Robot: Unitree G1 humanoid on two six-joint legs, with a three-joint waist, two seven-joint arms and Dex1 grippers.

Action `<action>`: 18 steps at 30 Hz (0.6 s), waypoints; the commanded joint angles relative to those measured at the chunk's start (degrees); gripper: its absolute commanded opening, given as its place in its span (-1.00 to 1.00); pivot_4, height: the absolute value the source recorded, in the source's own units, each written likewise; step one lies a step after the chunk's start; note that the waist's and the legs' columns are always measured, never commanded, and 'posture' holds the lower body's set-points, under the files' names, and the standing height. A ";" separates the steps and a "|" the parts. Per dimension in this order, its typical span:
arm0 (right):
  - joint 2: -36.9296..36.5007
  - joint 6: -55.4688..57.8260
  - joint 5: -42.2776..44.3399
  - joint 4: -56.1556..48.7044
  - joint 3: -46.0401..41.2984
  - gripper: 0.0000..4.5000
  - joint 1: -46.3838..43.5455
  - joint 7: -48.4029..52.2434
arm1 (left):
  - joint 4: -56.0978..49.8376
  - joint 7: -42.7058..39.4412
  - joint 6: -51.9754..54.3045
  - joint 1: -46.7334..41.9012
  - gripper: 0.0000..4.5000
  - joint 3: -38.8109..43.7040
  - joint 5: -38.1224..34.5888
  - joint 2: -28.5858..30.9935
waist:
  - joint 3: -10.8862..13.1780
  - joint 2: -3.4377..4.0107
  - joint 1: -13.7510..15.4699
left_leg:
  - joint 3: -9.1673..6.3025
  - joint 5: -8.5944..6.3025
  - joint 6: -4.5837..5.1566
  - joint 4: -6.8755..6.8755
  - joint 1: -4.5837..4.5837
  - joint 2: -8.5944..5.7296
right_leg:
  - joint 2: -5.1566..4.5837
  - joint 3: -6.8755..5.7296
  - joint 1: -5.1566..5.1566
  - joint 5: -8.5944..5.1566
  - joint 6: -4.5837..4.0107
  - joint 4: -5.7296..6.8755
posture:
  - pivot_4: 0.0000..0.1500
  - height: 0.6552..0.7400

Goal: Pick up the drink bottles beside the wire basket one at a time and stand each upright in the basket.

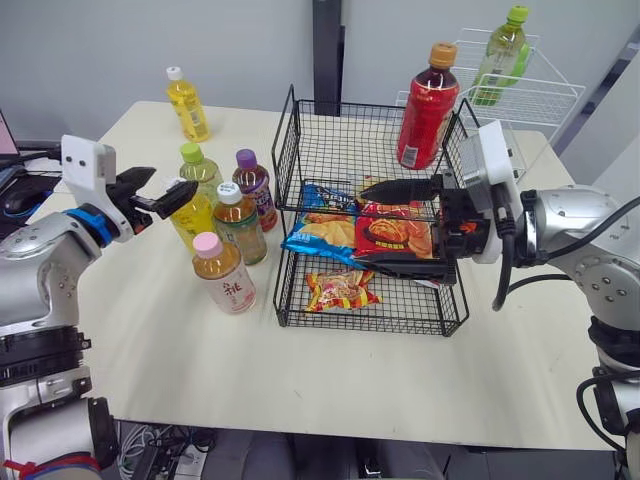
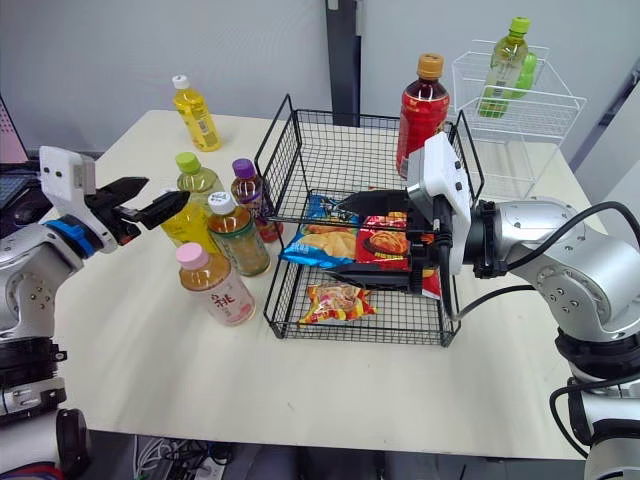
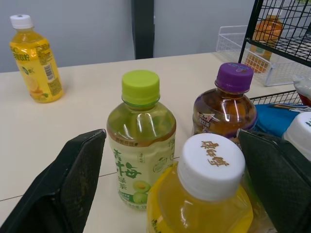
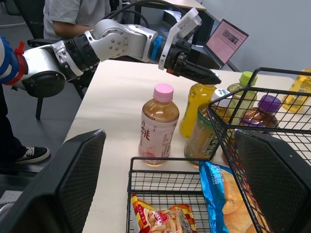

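Note:
A cluster of drink bottles stands left of the black two-tier wire basket [image 1: 288, 150]: a green-capped one [image 1: 198, 168], a purple-capped one [image 1: 254, 185], a yellow one with a white cap [image 3: 210, 165], a white-capped tea bottle [image 1: 240, 222] and a pink-capped one [image 1: 224, 272]. My left gripper [image 1: 170, 186] is open, level with the yellow bottle's cap, which lies between the spread fingers [image 3: 73, 184]. A red bottle [image 1: 427, 108] stands upright in the basket's upper tier. My right gripper [image 1: 400, 228] is open over the snack bags in the lower tier, holding nothing.
Another yellow bottle [image 1: 187, 104] stands alone at the table's back left. A white wire basket [image 1: 545, 95] at the back right holds a green bottle [image 1: 500, 55]. Chip bags [image 1: 320, 235] and a candy bag [image 1: 340, 290] lie in the lower tier. A person [image 4: 73, 19] sits to the left of the table.

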 commanded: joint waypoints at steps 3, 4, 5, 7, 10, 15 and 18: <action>0.03 -0.28 0.52 -1.75 -2.54 1.00 -0.11 -0.75 | -1.48 0.00 0.04 -0.42 0.22 0.18 -1.21 0.25 | 0.00 0.00 -0.01 | 0.00 0.00 0.00 0.00 0.00 0.00 | 0.00 -0.01 0.00 0.00 0.01 0.00 | 1.00 -0.57; 0.10 -0.36 0.40 -1.69 -2.55 1.00 -0.16 -0.88 | -1.74 -0.10 0.18 -0.22 0.06 0.20 -1.37 0.30 | 0.00 0.00 0.00 | 0.00 0.00 0.00 0.00 0.00 0.00 | 0.00 0.00 0.00 -0.01 0.01 0.00 | 1.00 -0.57; 0.16 -0.47 0.23 -1.60 -2.52 1.00 -0.22 -0.99 | -1.94 -0.13 0.27 -0.05 -0.08 0.23 -1.49 0.35 | 0.00 0.00 -0.01 | 0.00 0.00 0.00 0.00 0.00 0.00 | 0.00 0.00 0.00 -0.01 0.02 0.00 | 1.00 -0.57; 0.31 -0.80 -0.23 -1.38 -2.38 1.00 -0.37 -1.13 | -2.21 -0.13 0.32 0.29 -0.35 0.38 -1.76 0.53 | 0.00 0.00 0.00 | 0.00 0.00 0.00 0.00 0.00 0.00 | 0.00 0.00 0.00 -0.02 0.04 0.00 | 1.00 -0.57; 0.44 -1.24 -0.84 -1.29 -2.36 1.00 -0.38 -1.39 | -3.11 -0.24 0.49 1.09 -0.40 0.86 -2.27 0.90 | 0.00 0.00 0.01 | 0.00 0.00 0.00 0.00 0.00 0.00 | 0.00 0.00 0.00 -0.03 0.04 0.00 | 1.00 -0.57; 0.58 -1.60 -1.29 -1.36 -2.91 1.00 -0.25 -2.27 | -4.66 -0.25 0.99 1.95 -0.40 2.02 -3.17 1.94 | 0.00 0.00 0.01 | -0.03 0.00 0.00 0.00 0.00 0.00 | -0.01 0.02 0.00 -0.03 0.04 -0.01 | 1.00 -0.57; 0.28 -1.85 -1.55 -1.52 -3.74 1.00 -0.15 -3.04 | -5.40 -0.35 1.41 2.34 -0.40 2.80 -3.74 2.91 | 0.01 0.01 0.00 | -0.03 0.00 0.00 -0.01 0.00 0.00 | 0.00 0.01 -0.01 -0.03 0.05 -0.01 | 1.00 -0.57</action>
